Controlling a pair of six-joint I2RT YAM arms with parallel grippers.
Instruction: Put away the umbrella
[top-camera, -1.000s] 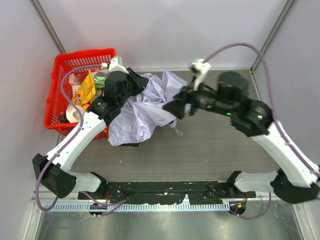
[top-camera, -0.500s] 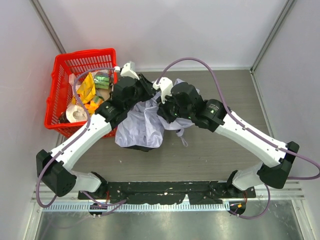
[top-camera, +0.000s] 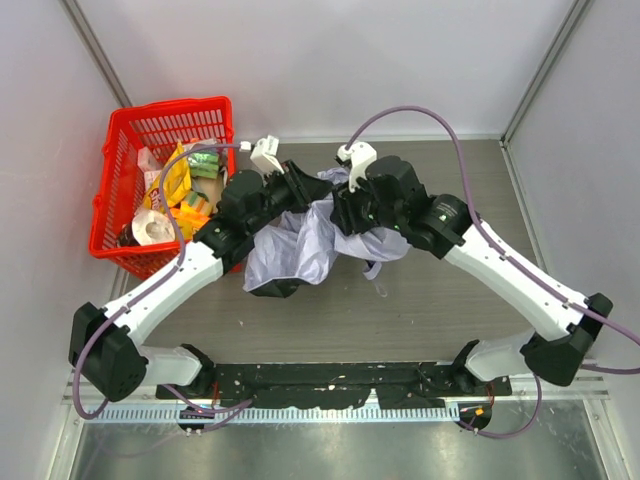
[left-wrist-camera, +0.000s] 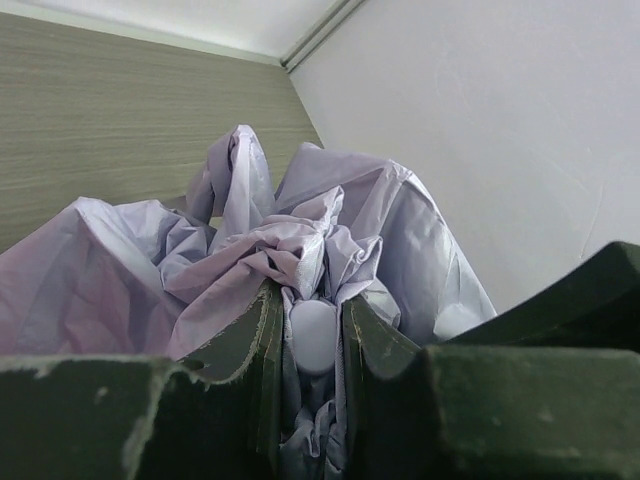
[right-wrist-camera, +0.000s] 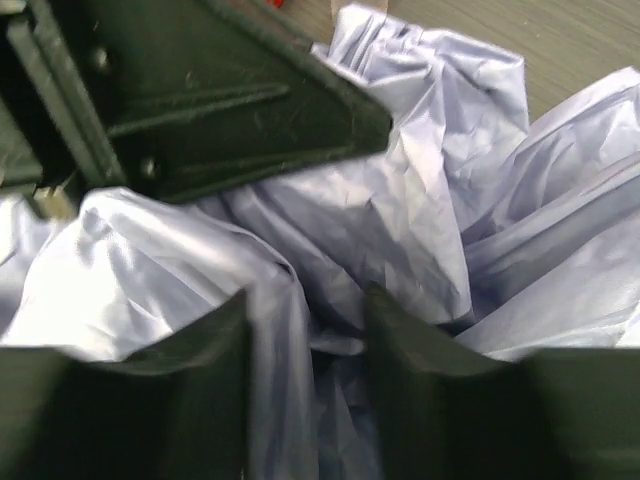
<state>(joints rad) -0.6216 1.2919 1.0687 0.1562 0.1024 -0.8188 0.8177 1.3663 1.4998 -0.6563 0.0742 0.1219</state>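
The umbrella (top-camera: 300, 245) is a crumpled heap of pale lavender fabric in the middle of the table, with a dark part (top-camera: 275, 288) showing under its near edge. My left gripper (top-camera: 298, 188) is at the heap's far edge and is shut on the fabric. In the left wrist view a white rounded tip (left-wrist-camera: 313, 335) sits pinched between the jaws of the left gripper (left-wrist-camera: 310, 300). My right gripper (top-camera: 338, 215) presses into the heap from the right. In the right wrist view the right gripper (right-wrist-camera: 308, 295) has its jaws apart, with loose umbrella (right-wrist-camera: 400, 200) folds lying between them.
A red basket (top-camera: 112, 165) stands at the far left with a yellow packet (top-camera: 172, 180), a roll (top-camera: 152, 228) and other items inside. The left gripper's black body (right-wrist-camera: 200, 90) is very close to the right gripper. Grey walls enclose the table on three sides.
The right arm has come down onto the fabric. The left gripper has shifted right with its hold. The heap is more bunched and nearer the middle.
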